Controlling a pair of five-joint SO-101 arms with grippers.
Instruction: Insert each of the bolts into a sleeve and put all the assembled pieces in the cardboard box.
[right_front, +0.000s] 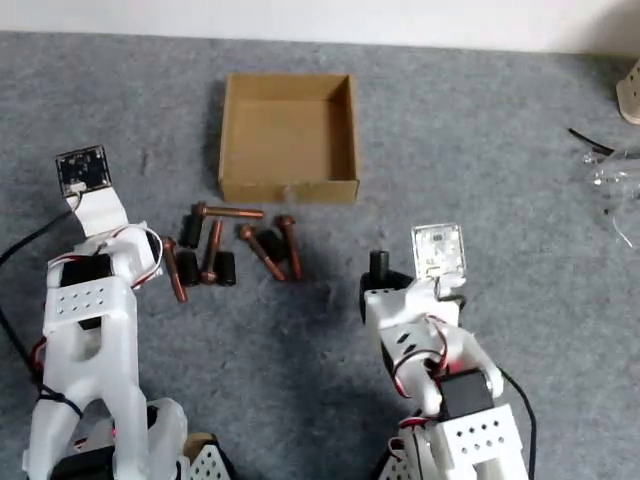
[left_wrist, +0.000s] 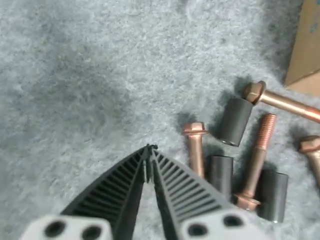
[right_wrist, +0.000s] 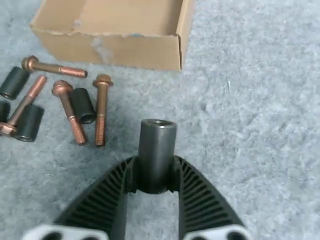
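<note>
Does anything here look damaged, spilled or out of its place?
Nothing serious. The cardboard box has a pale scuff on its front wall, and bolts and sleeves lie scattered in front of it.

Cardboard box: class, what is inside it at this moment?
The cardboard box shows only its bare brown floor; no bolts or sleeves lie inside. Its near wall hides a thin strip of floor behind it.

Copper-coloured bolts (right_wrist: 70, 112), dark grey sleeves (right_wrist: 82, 105), brown cardboard box (right_front: 288, 188), speckled grey carpet (right_front: 500, 150), white arms (right_front: 90, 330)
</note>
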